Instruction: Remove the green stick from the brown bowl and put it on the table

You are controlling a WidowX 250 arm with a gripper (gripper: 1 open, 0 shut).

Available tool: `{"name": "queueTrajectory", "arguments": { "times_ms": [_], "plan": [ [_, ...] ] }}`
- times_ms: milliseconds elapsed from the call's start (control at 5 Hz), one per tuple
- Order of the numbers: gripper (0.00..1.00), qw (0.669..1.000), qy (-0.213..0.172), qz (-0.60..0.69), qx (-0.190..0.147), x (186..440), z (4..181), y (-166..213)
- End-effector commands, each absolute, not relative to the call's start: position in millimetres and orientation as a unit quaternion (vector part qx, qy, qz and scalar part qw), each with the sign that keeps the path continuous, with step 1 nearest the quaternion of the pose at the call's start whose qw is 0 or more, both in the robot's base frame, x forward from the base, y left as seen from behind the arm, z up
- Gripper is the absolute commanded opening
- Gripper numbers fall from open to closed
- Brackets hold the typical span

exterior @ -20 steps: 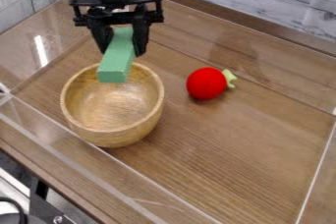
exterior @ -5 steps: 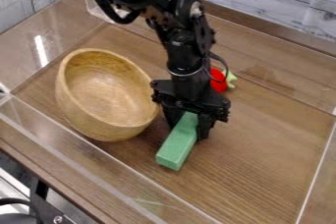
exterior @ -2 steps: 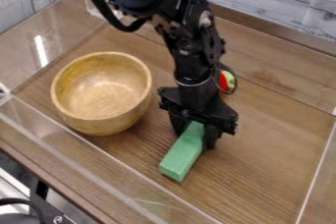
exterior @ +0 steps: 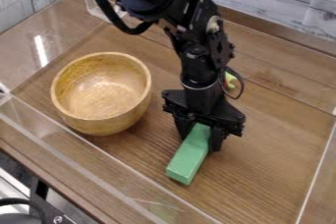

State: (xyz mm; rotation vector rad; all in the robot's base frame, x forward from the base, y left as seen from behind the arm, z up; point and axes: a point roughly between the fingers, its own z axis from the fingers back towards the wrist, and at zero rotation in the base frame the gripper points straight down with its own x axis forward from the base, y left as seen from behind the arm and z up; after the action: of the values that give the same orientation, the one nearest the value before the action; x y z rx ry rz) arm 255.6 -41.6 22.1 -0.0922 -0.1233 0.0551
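The end effector (exterior: 201, 130) points straight down and is clamped on the upper end of the green stick (exterior: 190, 155), its black fingers pressed against the block's two long sides. The stick slopes away from the grip, its lower end resting on the desk (exterior: 276, 169) to the right of the brown bowl (exterior: 98, 92) and well clear of the bowl's rim. Holding it by one end lets the far end touch down first, so I judge that the block can be laid flat without dropping it. The bowl sits upright and empty. A red ball with a green stem (exterior: 231, 83) shows only partly behind the arm, further from the bowl than the stick is.

Compared with four seconds ago, the stick is no longer hanging over the bowl's hollow; it is now outside, right of the bowl. A second ago the bowl stood level, as it does now. The stick lies slightly further from the bowl than then.
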Motion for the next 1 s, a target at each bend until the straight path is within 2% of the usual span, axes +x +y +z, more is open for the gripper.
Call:
{"name": "queueTrajectory", "arguments": {
  "times_ms": [0,400,600,800],
  "plan": [
    [1.0,0.994,-0.087,0.033,-0.049,261,47.8,-44],
    [1.0,0.986,-0.109,0.116,-0.048,265,63.7,-37],
    [1.0,0.986,-0.111,0.111,-0.05,262,79.4,-33],
    [1.0,0.985,-0.122,0.105,-0.06,267,105.1,-26]
  ]
}}
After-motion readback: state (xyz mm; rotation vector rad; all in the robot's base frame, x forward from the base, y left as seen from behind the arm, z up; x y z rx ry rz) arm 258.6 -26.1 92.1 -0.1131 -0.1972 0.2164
